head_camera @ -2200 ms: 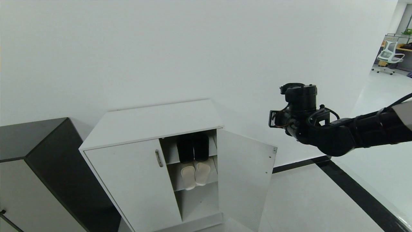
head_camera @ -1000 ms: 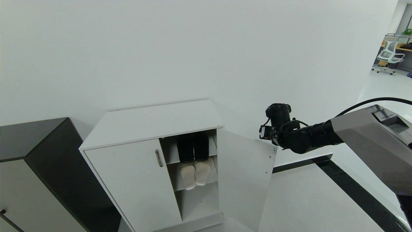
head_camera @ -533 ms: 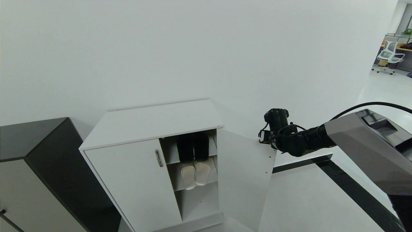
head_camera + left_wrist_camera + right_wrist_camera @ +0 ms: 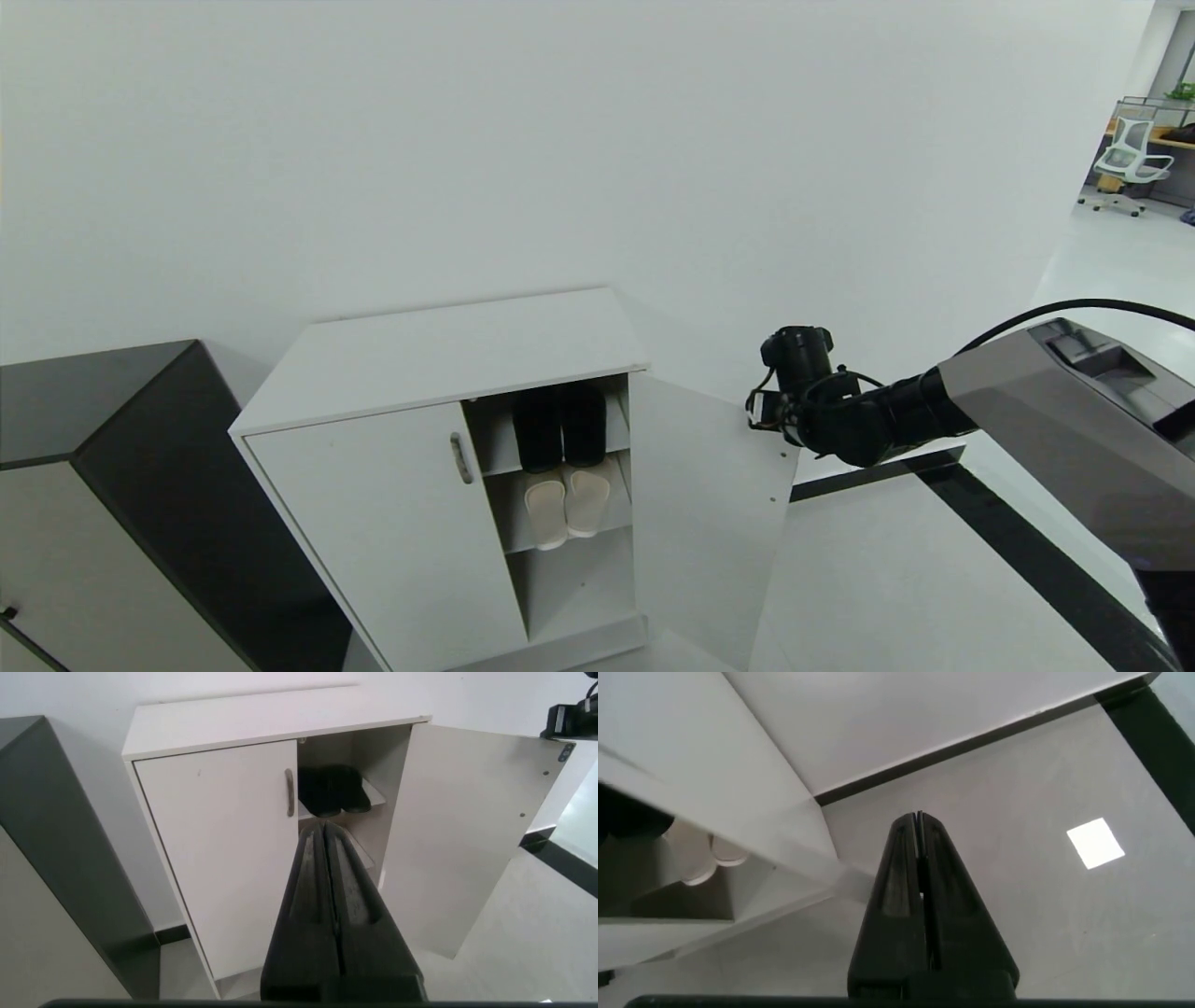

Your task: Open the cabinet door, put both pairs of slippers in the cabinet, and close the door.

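Lowering my right arm has been the only change over the last couple of seconds. It was raised well to the right of the cabinet point(image 4: 439, 350); it now sits at the top outer corner of the open door point(image 4: 709, 504). The door's angle looks the same as before, so I judge that no push has started yet.

Right gripper point(image 4: 920, 821): jaws pressed together, nothing between them. In the right wrist view the fingers point down past the door's top edge, on its outer side, with floor beyond them. I cannot tell whether they touch the panel.

Left gripper point(image 4: 324, 831): jaws also closed and empty, held in front of the cabinet and aimed at the gap between the closed left door point(image 4: 373, 523) and the open compartment.

Task items:
- The black slippers point(image 4: 560, 425) lie on the upper shelf, side by side.
- The white slippers point(image 4: 565, 499) lie on the shelf just below, toes toward me and slightly past the shelf's front edge.
- The bottom shelf holds nothing that I can see.

Judgement: both pairs are stowed, and only closing the door remains. The right arm's new position suits a sweep of the panel toward the cabinet front. Risk: the overhanging white toes may catch the door as it swings in.
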Robot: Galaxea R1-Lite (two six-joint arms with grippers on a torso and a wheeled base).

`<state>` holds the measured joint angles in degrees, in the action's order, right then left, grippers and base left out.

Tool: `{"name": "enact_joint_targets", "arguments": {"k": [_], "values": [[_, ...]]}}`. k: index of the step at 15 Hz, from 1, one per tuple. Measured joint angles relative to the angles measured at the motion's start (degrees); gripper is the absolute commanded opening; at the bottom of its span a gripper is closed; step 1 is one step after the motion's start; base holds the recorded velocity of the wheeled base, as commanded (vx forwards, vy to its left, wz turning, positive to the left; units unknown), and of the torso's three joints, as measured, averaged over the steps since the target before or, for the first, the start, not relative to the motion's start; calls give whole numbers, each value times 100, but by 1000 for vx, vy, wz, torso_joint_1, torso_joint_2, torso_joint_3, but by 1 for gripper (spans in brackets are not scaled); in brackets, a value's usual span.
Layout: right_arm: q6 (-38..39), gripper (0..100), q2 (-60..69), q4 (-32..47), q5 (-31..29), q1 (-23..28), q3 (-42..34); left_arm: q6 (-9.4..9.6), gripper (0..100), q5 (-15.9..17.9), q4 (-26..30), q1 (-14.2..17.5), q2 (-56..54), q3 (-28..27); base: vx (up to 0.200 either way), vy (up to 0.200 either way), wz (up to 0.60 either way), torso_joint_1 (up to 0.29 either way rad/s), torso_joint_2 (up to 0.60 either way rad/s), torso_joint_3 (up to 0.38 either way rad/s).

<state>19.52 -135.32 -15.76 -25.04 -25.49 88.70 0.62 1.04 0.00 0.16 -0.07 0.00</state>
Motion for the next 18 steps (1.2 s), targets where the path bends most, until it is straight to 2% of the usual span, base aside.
{"name": "enact_joint_targets", "arguments": {"k": [10, 18], "values": [[449, 0, 1153, -13, 167, -1185, -1241, -5, 0, 2, 0, -2, 0, 0, 0, 0, 0, 0, 0, 0], [446, 0, 792, -22, 191, -1340, -1285, -9, 0, 2, 0, -2, 0, 0, 0, 0, 0, 0, 0, 0]]}}
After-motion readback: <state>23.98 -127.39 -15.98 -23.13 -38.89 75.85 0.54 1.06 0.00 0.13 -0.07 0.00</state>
